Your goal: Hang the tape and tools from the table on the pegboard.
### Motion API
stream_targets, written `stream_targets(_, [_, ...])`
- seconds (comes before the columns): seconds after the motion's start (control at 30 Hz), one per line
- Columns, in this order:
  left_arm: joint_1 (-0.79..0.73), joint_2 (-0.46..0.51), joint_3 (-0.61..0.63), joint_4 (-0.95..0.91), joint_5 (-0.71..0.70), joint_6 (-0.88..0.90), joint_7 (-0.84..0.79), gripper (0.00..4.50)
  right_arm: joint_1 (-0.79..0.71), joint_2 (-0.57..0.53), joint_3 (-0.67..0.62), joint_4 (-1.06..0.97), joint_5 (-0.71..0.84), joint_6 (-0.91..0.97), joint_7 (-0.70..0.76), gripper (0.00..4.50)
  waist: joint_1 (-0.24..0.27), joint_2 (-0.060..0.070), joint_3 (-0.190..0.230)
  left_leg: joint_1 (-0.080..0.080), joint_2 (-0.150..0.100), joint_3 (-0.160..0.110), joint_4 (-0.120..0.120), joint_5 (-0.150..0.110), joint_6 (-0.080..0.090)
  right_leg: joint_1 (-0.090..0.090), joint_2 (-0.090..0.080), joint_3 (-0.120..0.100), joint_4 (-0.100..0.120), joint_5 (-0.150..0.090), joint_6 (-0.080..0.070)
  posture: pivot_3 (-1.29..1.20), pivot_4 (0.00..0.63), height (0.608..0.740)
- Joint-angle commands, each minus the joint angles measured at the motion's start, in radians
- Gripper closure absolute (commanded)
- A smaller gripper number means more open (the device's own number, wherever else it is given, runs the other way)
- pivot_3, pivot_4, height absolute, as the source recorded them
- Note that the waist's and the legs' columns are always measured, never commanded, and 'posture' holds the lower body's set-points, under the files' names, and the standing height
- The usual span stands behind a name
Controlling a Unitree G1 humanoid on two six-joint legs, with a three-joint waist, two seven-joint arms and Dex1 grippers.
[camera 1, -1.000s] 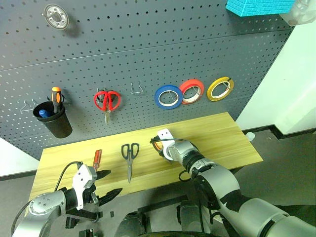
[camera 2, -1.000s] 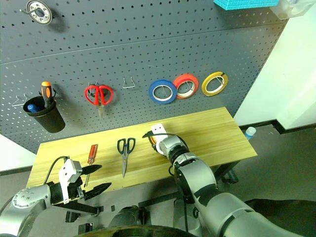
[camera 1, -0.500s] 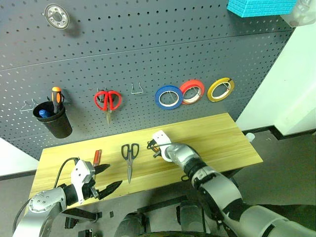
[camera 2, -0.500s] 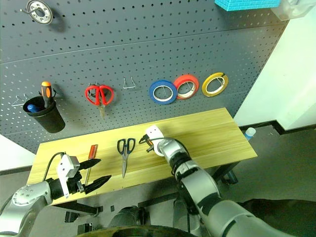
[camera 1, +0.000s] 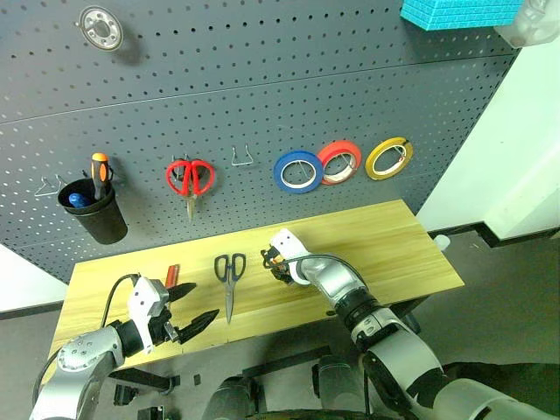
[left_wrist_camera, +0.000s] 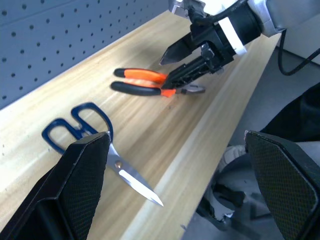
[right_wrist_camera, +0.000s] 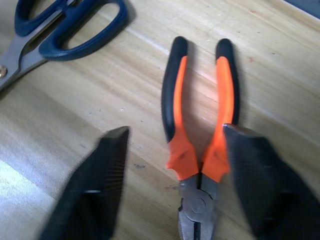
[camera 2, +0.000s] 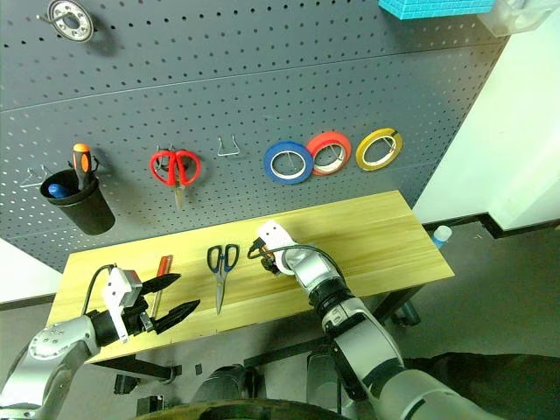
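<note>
The orange-and-black pliers (right_wrist_camera: 175,115) lie flat on the table (camera 1: 394,236). My right gripper (right_wrist_camera: 175,131) stands open just above them, one finger on each side of their handles near the hinge; it also shows at the table's middle (camera 1: 273,262). The dark-handled scissors (camera 1: 230,271) lie left of it, and the red-handled screwdriver (camera 1: 172,276) further left. My left gripper (camera 1: 194,306) is open and empty over the front edge, close to the screwdriver. The yellow tape (camera 1: 390,157) hangs on the pegboard (camera 1: 262,87).
On the pegboard hang red-handled scissors (camera 1: 190,179), a blue roll (camera 1: 298,171), a red roll (camera 1: 339,162) and a black cup (camera 1: 92,210) holding an orange-handled screwdriver. A bare metal hook (camera 1: 242,157) sits between the red scissors and the blue roll.
My right gripper's fingers have spread apart over the pliers, and its wrist has rolled and shifted slightly left. The left gripper has edged forward over the table's front edge.
</note>
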Motion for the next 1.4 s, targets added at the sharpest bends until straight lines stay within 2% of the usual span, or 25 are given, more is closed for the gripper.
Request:
stream_targets(0.03, [-0.015,0.009,0.009,-0.006,0.003,-0.017,-0.009,0.00,-0.051,0.032,-0.035,-0.021,0.023,0.034,-0.029,0.05,-0.001,0.000,0.000,0.000,0.000,0.000,0.000,0.000,0.000,0.000,0.000,0.000,0.000,0.001,-0.001,-0.13,0.000,0.739])
stream_targets(0.27, [0.021,0.040,0.036,-0.028,-0.004,-0.012,-0.028,0.00,-0.122,0.065,-0.086,0.133,0.051,0.044,-0.059,0.02,-0.001,0.000,0.000,0.000,0.000,0.000,0.000,0.000,0.000,-0.001,0.001,0.000,0.000,0.001,-0.001,-0.11,0.000,0.739])
stream_targets(0.63, [0.169,0.047,0.072,-0.161,-0.026,0.020,-0.017,0.00,-0.196,0.084,-0.117,0.347,0.060,-0.028,-0.078,0.02,0.003,0.002,0.002,-0.001,0.001,0.000,0.000,0.000,0.000,-0.002,0.001,0.000,0.000,-0.001,-0.005,-0.08,0.053,0.739])
stream_targets(0.93, [0.143,0.048,0.067,-0.176,-0.024,0.048,-0.013,0.00,-0.259,0.081,-0.141,0.486,0.054,-0.109,-0.107,0.02,0.004,0.002,0.002,-0.001,0.001,0.000,0.000,0.000,0.000,-0.002,0.001,0.000,0.001,-0.001,-0.005,-0.07,0.050,0.739])
stream_targets(1.4, [0.136,0.047,0.065,-0.174,-0.019,0.050,-0.021,0.00,-0.273,0.101,-0.152,0.558,0.042,-0.137,-0.130,0.02,0.002,0.002,0.003,-0.001,0.004,0.000,0.000,0.000,0.000,-0.002,0.005,0.000,0.000,0.000,-0.007,-0.06,0.048,0.739])
